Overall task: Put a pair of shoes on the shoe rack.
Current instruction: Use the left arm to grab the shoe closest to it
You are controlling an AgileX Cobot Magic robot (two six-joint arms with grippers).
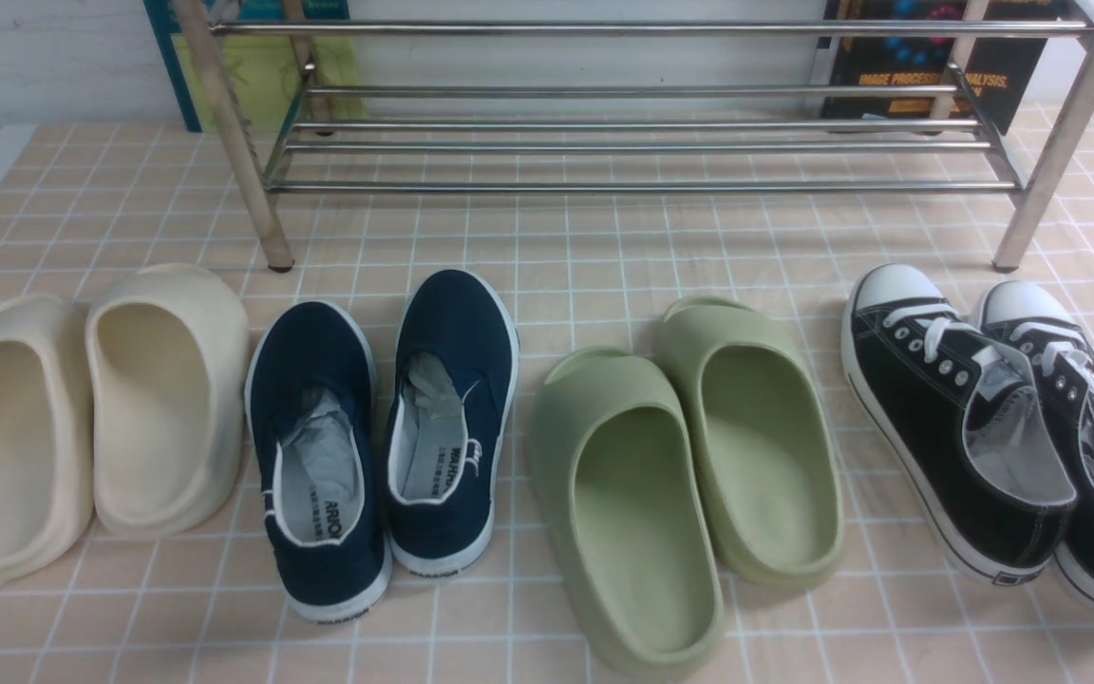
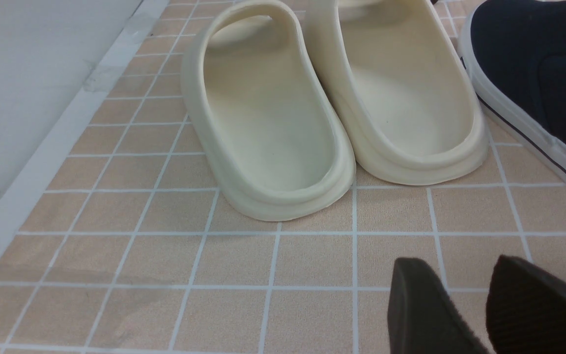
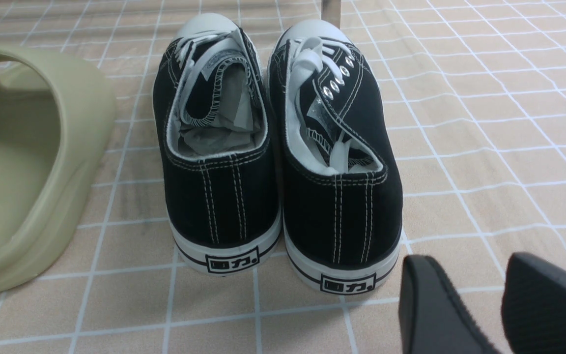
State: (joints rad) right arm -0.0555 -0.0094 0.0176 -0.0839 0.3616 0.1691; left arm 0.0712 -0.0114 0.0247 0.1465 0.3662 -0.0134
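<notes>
So far, we judge that nothing of the placing is done. Both shoes of the pair, the left navy slip-on (image 1: 314, 456) and the right navy slip-on (image 1: 452, 408), lie on the tiled surface (image 1: 471, 228), in front of the shoe rack (image 1: 642, 187). Their toes point towards the rack, and they are close side by side, between the cream clogs (image 1: 162, 408) and the green slides (image 1: 694, 475). On the bars which the front view shows us, we see no shoe. The upper part of the rack goes out of the picture, so about it we cannot tell.

Both grippers are without load, as we see it. The left gripper (image 2: 460, 258) has its fingers apart and nothing between them, over the surface near the cream clogs. The right gripper (image 3: 472, 255) is likewise parted and holds nothing; it is near the black lace-up sneakers (image 3: 278, 147), which we understand are not for this task.

Therefore all the work is left, in our opinion: to grasp the navy shoes, to lift them over the front bar, and to lay them together on the rack. We should be careful with the neighbouring footwear, because a wide approach could push the clogs or the slides.
</notes>
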